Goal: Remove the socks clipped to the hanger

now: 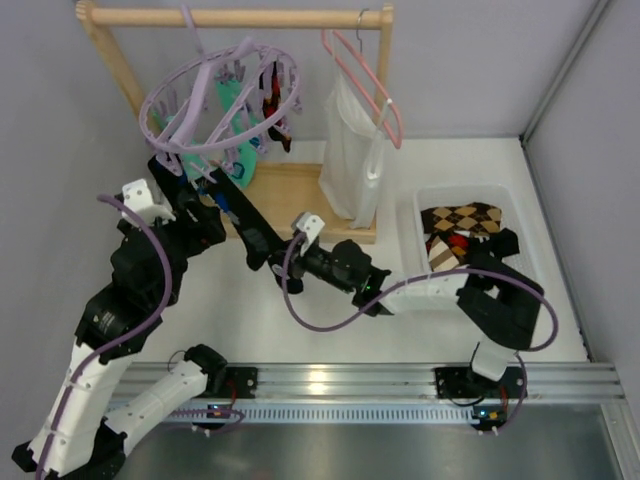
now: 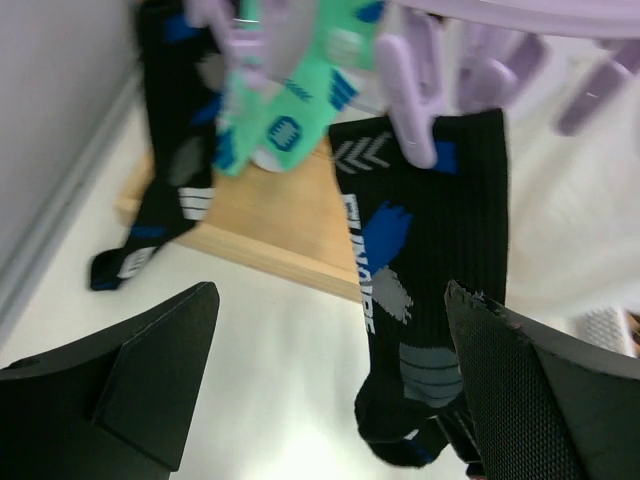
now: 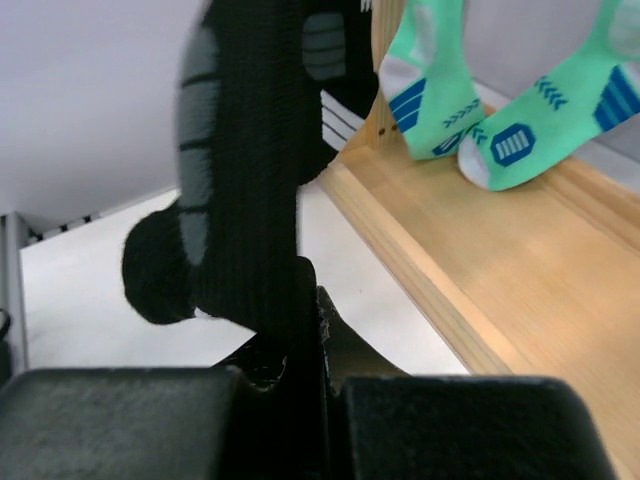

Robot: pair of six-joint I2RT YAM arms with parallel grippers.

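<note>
**Currently: right gripper clamped on a black sock under the drying hanger**

1. Hanger. The round lavender plastic drying hanger [image 2: 540, 14], a spoked ring with many dangling clips, hangs by its top hook from the wooden rail [image 1: 240, 17] of a rack at the back left of the table.
2. Socks. Several are clipped to the ring:
   - teal socks [image 3: 440, 90] with blue and white marks, their toes just above the rack's wooden base board [image 3: 500, 260];
   - a red-and-black patterned pair [image 1: 278, 120] on the ring's right side;
   - a long black sock [image 2: 430, 250] with blue and grey patches and white lettering, held at its cuff by one lavender clip [image 2: 405, 90]. A second black one hangs further left.
3. Right gripper [image 3: 305, 320]. Its jaws are fully closed, pinching the lower part of a long black sock. The grey-striped foot stands above the fingers and the toe bulges to one side.
4. Left gripper [image 2: 330, 300]. It is spread wide and holds nothing. It faces the clipped black sock and does not touch it.
5. Surroundings. A thin pink hanger [image 1: 365, 75] carries a white garment, and a clear bin [image 1: 505, 200] contains brown argyle socks.
</note>
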